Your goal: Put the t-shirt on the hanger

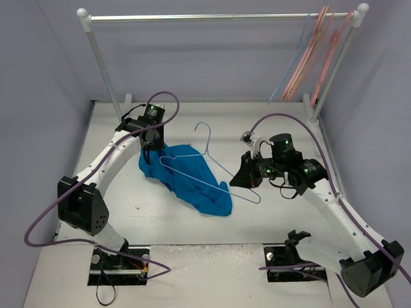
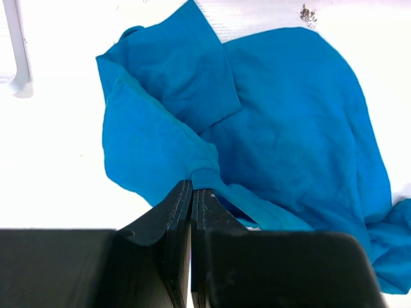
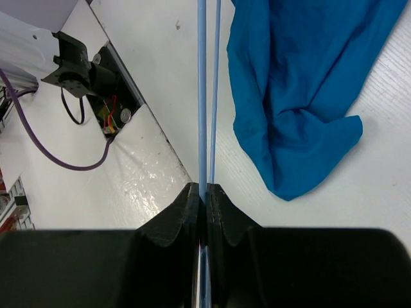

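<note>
The blue t-shirt point(image 1: 189, 179) lies crumpled on the white table, in the middle. The light-blue wire hanger point(image 1: 212, 160) is held in the air above it, hook toward the back. My left gripper point(image 1: 149, 154) is shut on a bunched fold at the t-shirt's point(image 2: 289, 128) back left edge; its jaws pinch the fabric in the left wrist view point(image 2: 192, 187). My right gripper point(image 1: 247, 183) is shut on the hanger's right corner. In the right wrist view point(image 3: 205, 189) the hanger wire point(image 3: 202, 90) runs straight out from the closed jaws, with the t-shirt point(image 3: 302, 83) to its right.
A clothes rail point(image 1: 218, 17) stands across the back, with several pink hangers point(image 1: 314, 54) and a light-blue one hanging at its right end. The rail's posts point(image 1: 106, 70) stand at both back corners. Grey walls close in the sides.
</note>
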Tool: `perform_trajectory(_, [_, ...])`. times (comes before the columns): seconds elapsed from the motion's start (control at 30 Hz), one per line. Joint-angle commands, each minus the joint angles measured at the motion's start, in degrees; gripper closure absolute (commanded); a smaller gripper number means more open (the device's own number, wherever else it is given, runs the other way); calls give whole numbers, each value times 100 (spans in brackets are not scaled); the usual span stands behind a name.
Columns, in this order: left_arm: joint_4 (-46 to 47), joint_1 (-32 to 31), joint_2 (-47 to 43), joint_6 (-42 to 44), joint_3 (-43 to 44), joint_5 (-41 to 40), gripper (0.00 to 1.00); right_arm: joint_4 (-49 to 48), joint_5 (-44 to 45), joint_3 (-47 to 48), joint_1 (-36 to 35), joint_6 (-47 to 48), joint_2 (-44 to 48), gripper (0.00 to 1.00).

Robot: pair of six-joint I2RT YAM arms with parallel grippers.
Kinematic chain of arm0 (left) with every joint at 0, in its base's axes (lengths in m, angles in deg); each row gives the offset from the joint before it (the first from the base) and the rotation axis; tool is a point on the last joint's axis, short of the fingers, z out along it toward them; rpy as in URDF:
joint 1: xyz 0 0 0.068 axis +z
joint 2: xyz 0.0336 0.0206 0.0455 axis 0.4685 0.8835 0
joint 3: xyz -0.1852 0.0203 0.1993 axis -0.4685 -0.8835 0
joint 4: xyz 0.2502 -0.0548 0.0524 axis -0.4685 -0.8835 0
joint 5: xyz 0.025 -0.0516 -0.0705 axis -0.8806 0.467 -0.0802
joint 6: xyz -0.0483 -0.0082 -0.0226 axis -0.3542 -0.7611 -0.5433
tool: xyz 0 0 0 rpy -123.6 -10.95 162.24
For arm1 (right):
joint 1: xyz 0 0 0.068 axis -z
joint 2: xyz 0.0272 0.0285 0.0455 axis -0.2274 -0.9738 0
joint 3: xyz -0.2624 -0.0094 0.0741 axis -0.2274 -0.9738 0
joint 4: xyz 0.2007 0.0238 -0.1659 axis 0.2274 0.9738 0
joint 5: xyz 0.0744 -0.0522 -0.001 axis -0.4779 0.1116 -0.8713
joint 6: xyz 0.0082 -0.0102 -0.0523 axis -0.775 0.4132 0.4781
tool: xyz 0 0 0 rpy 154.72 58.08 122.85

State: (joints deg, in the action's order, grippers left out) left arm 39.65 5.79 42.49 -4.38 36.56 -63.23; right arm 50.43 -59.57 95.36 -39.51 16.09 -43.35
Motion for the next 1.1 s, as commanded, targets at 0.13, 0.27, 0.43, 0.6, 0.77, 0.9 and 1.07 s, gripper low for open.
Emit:
perform_trajectory(0.13, [-235, -17, -282, 149, 296, 125, 100, -1158, 361, -195, -211, -316, -72, 100])
perform_trajectory(0.27, [-305, -26, -396, 281, 199, 55, 100, -1168, 563, -160, -255, -202, -142, 100])
perform_trajectory(0.43, [-280, -61, -528, 378, 199, 309, 100, -1387, 572, -309, -386, -158, -169, 100])
perform_trajectory(0.6, [-297, -140, -642, 571, 348, 389, 100, -1431, 581, -344, -448, -35, -108, 100])
perform_trajectory(0.77, [-296, -403, -669, 563, 471, 494, 100, -2185, 422, -617, -465, -254, 68, 100])
perform_trajectory(0.9, [-560, -615, -678, 194, 743, 381, 100, -2819, 842, -801, -483, -404, 261, 100])
perform_trajectory(1.07, [-780, -904, -791, -473, 999, 3, 100, -3408, 1468, -898, -483, -606, 420, 100])
